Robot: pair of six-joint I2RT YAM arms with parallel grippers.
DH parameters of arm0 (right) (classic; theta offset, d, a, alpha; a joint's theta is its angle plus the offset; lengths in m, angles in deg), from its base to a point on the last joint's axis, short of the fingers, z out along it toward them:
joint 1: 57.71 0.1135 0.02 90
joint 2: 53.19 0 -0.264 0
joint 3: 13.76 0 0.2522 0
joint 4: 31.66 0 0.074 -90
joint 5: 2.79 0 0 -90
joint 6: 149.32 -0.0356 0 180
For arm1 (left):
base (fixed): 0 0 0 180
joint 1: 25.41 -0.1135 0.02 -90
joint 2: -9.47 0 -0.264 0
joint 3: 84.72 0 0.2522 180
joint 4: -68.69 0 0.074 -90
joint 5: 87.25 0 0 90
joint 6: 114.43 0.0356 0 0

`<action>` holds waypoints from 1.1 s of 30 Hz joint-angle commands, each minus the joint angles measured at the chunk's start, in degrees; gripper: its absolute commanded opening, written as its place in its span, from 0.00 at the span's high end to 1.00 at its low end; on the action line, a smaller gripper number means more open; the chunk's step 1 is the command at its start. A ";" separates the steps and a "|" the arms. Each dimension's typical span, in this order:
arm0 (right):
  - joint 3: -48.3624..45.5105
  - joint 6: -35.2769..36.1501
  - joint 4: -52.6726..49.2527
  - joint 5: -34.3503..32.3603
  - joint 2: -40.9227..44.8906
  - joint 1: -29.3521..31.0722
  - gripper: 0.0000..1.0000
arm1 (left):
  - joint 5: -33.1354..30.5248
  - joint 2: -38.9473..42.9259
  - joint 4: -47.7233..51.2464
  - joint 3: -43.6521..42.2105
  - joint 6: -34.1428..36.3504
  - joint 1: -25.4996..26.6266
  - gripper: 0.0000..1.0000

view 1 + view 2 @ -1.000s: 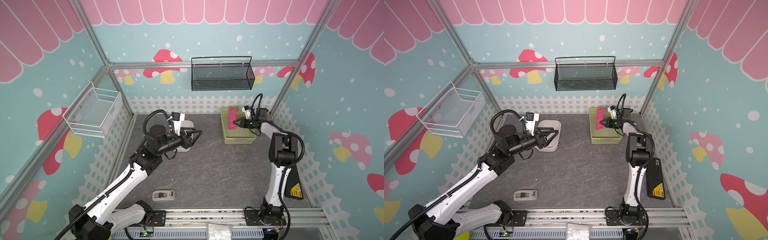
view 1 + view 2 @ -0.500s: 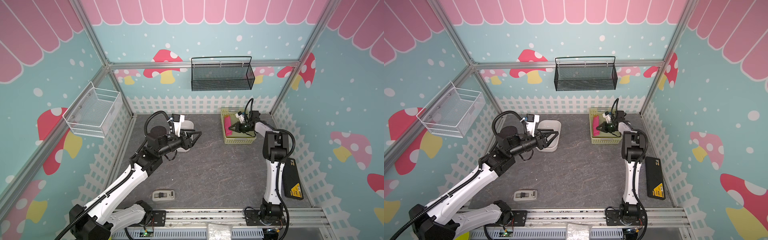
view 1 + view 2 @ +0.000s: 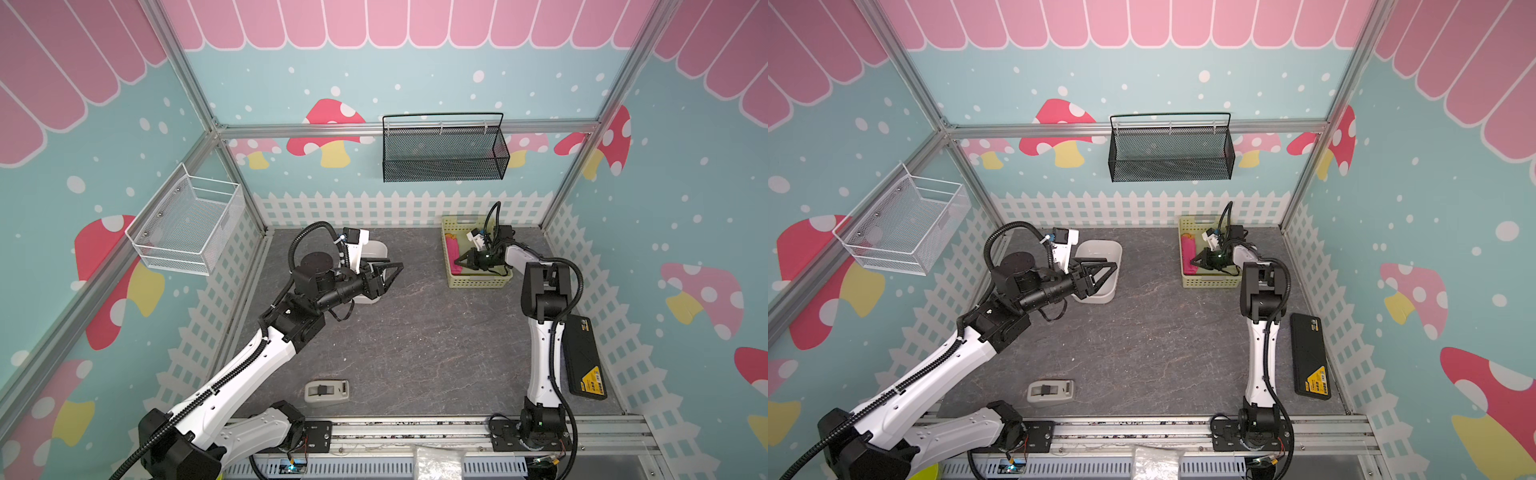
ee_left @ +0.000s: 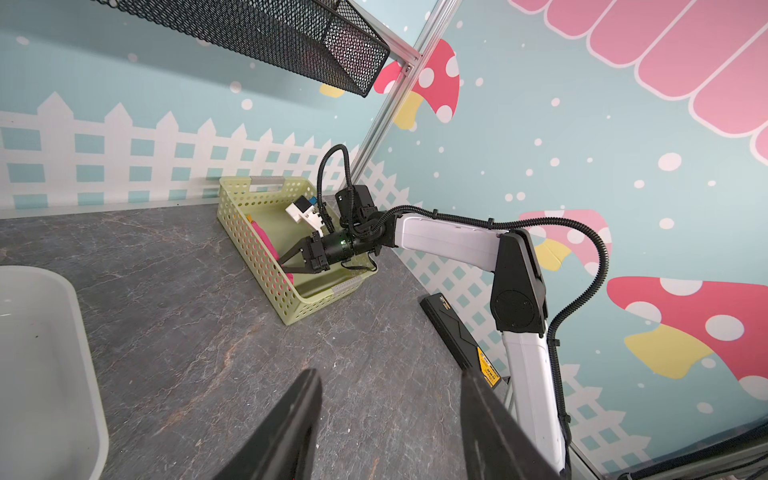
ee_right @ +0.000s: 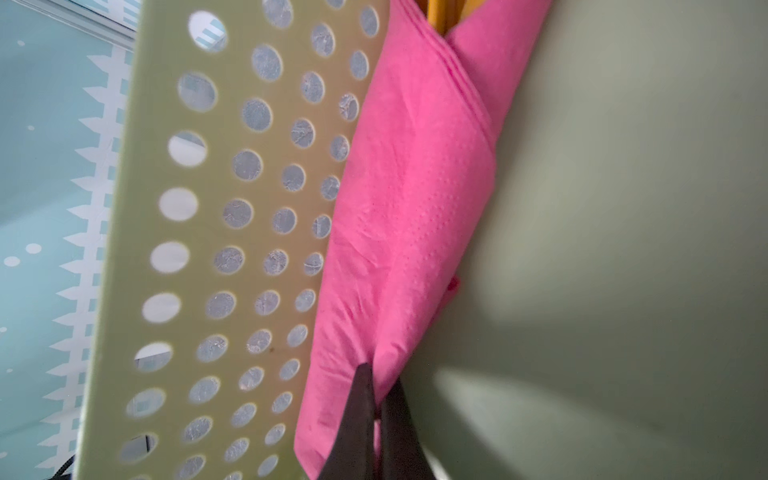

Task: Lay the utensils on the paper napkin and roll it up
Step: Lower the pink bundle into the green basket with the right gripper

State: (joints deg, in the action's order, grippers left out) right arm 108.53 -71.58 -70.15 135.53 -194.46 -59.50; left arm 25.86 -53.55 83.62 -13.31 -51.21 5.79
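The paper napkin (image 5: 415, 187) is a rolled magenta-pink bundle lying in the yellow-green perforated basket (image 5: 166, 249) against one side wall. Orange ends of the utensils (image 5: 442, 12) poke out of its far end. My right gripper (image 5: 376, 378) is shut on the near end of the roll. In both top views the napkin (image 3: 453, 253) (image 3: 1188, 255) lies along the basket's left wall, with the right gripper (image 3: 457, 262) (image 3: 1192, 262) low inside the basket (image 3: 478, 284). My left gripper (image 3: 397, 270) (image 4: 390, 374) hangs open and empty above the table, by the white bin.
A white bin (image 3: 380, 249) (image 4: 41, 332) stands at the back left under the left arm. A black case (image 3: 582, 357) lies along the right wall. A small grey device (image 3: 326, 391) sits near the front edge. A black mesh basket (image 3: 444, 153) and a white wire basket (image 3: 187, 224) hang on the walls.
The right gripper brought the rolled napkin down from standing upright above the basket to lying inside it along the left wall. The left arm has barely shifted.
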 commanded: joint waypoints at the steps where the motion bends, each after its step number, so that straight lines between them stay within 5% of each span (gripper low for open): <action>1: 1.30 1.97 -2.74 -2.27 -2.15 0.11 1.00 | -0.62 0.53 0.25 -0.24 -0.02 -0.15 0.45; 8: 2.64 2.49 -5.54 -6.41 -3.66 0.11 1.00 | -0.61 0.35 0.23 0.19 -0.02 -0.16 0.45; 33: 2.91 1.83 -7.79 -11.58 -3.06 0.11 0.66 | -1.22 -0.37 2.95 2.14 -0.05 -0.10 0.45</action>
State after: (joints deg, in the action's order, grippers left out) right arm 112.57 -71.31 -73.00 131.07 -195.49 -59.45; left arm 25.49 -53.77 84.99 -12.74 -51.21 5.79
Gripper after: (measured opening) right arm 0.336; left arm 0.553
